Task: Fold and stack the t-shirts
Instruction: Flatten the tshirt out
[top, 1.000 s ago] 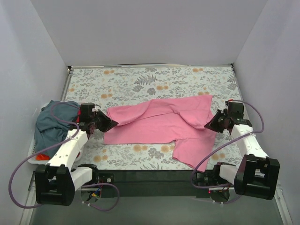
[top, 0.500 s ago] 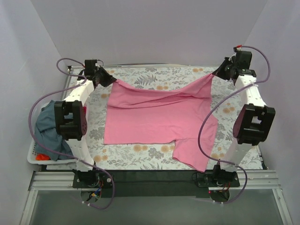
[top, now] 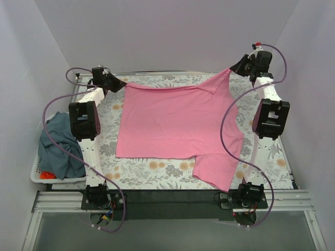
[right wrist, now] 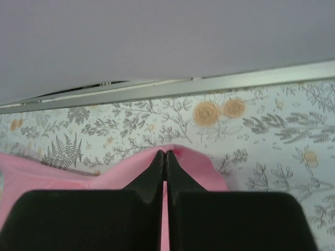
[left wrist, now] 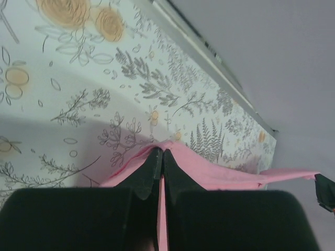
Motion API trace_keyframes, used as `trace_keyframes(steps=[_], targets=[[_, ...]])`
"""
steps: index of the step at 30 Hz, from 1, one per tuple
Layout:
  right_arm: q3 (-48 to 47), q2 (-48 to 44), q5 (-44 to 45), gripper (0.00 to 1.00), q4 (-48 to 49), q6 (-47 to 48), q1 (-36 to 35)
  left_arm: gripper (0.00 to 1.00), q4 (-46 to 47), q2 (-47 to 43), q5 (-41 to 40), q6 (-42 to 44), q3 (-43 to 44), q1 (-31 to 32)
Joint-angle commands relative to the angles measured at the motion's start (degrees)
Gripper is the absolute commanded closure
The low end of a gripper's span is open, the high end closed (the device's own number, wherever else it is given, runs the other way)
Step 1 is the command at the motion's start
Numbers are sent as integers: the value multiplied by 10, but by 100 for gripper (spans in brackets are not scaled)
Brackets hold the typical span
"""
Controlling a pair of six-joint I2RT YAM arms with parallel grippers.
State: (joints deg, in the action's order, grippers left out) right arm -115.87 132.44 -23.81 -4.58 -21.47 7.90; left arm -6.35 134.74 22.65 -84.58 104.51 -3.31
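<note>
Floral-printed surface [top: 157, 171] carries the bright pink cloth t-shirt [top: 172, 125], spread wide with its far edge held up. Left pincer [top: 122, 83] and right pincer [top: 233, 67] each grip one far corner, jaws closed on cloth.

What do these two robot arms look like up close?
Both the left arm and the right arm have white tube-like links joined by chunky black motor blocks. A purple cable loops loosely along each one. Each ends in black jaws, wedge-shaped and tapering to thin tips. No readable markings show.
</note>
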Motion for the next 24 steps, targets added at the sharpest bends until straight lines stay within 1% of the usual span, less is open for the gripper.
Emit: trace_keyframes(steps=[1,4,9,12,16,24], targets=[[-43,13,-53,99,122,1,4,100,85,-14,30,-11,0,-7],[-50,27,-71,99,148,-3,-1,100,111,-16,35,-13,-34,-7],[-46,30,-81,99,149,-2,-7,100,130,-24,44,-16,-62,-11],[-15,12,-58,99,147,-7,-8,100,126,-28,50,-17,-63,-12],[57,-24,-44,99,145,-16,-5,100,102,-42,61,-20,-68,-13],[145,-113,-13,99,74,-19,2,100,89,-104,85,-40,-109,-20]])
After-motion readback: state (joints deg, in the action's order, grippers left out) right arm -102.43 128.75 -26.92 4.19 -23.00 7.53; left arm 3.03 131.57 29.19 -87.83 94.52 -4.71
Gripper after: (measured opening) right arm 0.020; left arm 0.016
